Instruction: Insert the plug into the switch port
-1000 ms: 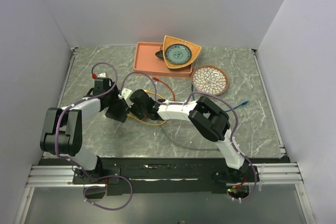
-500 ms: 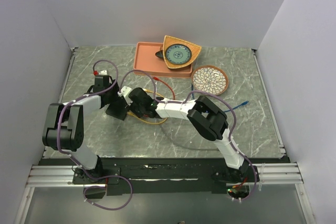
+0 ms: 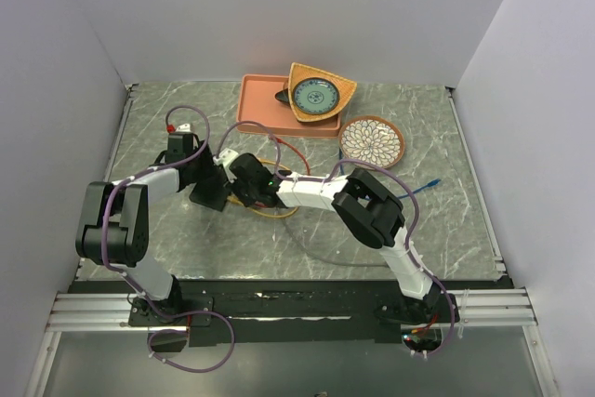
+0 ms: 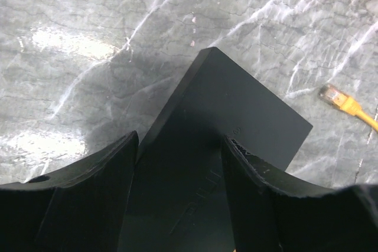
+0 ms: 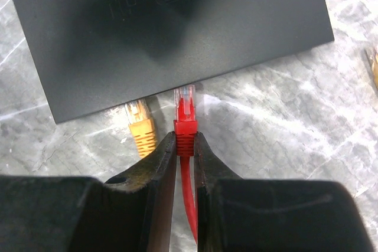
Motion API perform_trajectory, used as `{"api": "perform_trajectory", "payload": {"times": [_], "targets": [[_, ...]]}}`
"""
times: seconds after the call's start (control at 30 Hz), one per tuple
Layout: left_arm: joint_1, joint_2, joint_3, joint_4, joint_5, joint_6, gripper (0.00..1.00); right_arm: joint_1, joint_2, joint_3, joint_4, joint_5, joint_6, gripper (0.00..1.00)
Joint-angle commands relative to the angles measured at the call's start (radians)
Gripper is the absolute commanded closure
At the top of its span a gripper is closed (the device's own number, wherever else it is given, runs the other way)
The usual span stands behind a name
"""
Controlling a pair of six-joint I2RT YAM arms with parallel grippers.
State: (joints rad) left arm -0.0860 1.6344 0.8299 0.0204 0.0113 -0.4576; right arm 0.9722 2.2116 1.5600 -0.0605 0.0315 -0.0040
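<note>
left hand (image 4: 180,146) rested on switch (image 4: 236,110) to steady it; right hand (image 5: 185,146) pinched red plug (image 5: 185,113), tip lined up at switch edge.

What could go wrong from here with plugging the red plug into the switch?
1. The red plug, pinched in the right pincer, sits at the edge of the switch; the ports are hidden, so it may hit the housing instead.
2. The yellow plug lies close beside it and could be bumped.
3. A push might slide the switch under the left pincer.
</note>
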Motion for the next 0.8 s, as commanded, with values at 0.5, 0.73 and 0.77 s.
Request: {"api": "perform_trajectory", "payload": {"times": [0.5, 0.73, 0.77], "targets": [[-0.014, 0.033, 0.017, 0.001, 0.164, -0.033, 0.37, -0.030, 0.007, 0.089, -0.013, -0.025, 0.013, 1.00], [-0.015, 0.025, 0.002, 0.033, 0.225, -0.039, 0.37, 0.002, -0.010, 0.069, -0.022, -0.099, -0.145, 1.00], [-0.015, 0.024, 0.000, 0.033, 0.231, -0.042, 0.37, 0.009, -0.016, 0.066, -0.024, -0.099, -0.158, 1.00]]}}
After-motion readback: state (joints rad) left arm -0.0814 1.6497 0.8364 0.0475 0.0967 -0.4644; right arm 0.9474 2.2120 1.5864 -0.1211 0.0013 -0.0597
